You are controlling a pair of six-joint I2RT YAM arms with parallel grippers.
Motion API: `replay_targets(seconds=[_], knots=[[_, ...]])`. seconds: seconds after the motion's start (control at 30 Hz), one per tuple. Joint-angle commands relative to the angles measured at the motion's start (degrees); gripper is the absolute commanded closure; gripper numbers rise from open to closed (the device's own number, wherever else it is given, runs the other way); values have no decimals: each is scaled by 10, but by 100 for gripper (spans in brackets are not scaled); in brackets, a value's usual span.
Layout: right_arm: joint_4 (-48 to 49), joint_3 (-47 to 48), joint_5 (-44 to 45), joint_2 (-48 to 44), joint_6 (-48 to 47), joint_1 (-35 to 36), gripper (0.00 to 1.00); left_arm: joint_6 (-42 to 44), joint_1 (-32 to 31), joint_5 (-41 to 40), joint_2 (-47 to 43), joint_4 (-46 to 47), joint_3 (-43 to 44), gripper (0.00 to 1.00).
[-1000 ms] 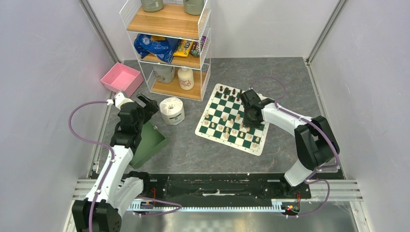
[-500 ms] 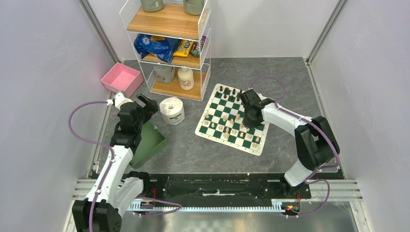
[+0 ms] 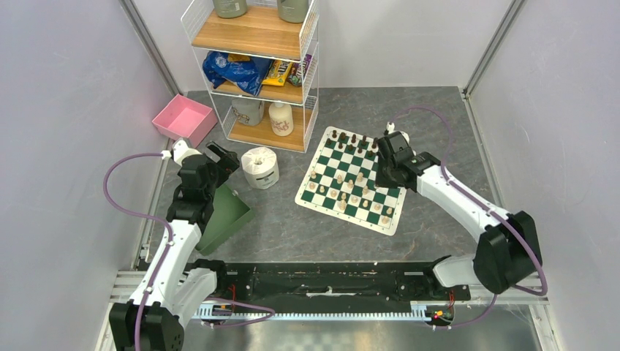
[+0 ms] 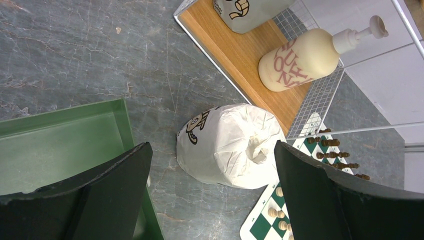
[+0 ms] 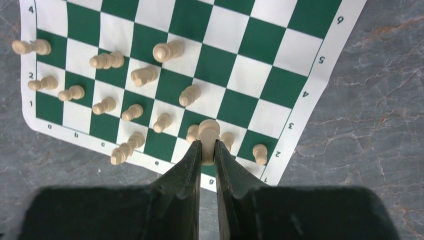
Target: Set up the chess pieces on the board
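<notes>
The green and white checkered board (image 3: 352, 180) lies on the grey table right of centre; it also shows in the right wrist view (image 5: 235, 55). Dark brown pieces (image 3: 349, 139) stand along its far edge, cream pieces (image 3: 343, 191) on its near rows. My right gripper (image 3: 387, 162) hangs over the board's right side, shut on a cream chess piece (image 5: 208, 135) held above the near rows (image 5: 208, 150). My left gripper (image 3: 219, 157) is open and empty, above the gap between the green bin and the toilet roll (image 4: 210, 200).
A wrapped toilet roll (image 3: 260, 167) stands left of the board, also in the left wrist view (image 4: 227, 145). A tilted green bin (image 3: 223, 212) lies under the left arm. A pink tray (image 3: 183, 119) and a wire shelf rack (image 3: 259, 69) with bottles and snacks stand at the back.
My right arm has lifted, carrying the cream piece off the board's near rows. The left arm has not moved.
</notes>
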Motion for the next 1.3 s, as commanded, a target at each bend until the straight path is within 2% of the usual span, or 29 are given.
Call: replay_targets(seconds=[0.0,0.37,1.27], knots=[[-23,-30,-30,-40,5,4,81,-4,3,-5,-8,12,1,0],[-28,-88,-34,-64,40,50,82,-10,3,3,-4,19,-4,0],[12,-113,-5,6,54,70,82,-10,3,2,3,23,3,0]])
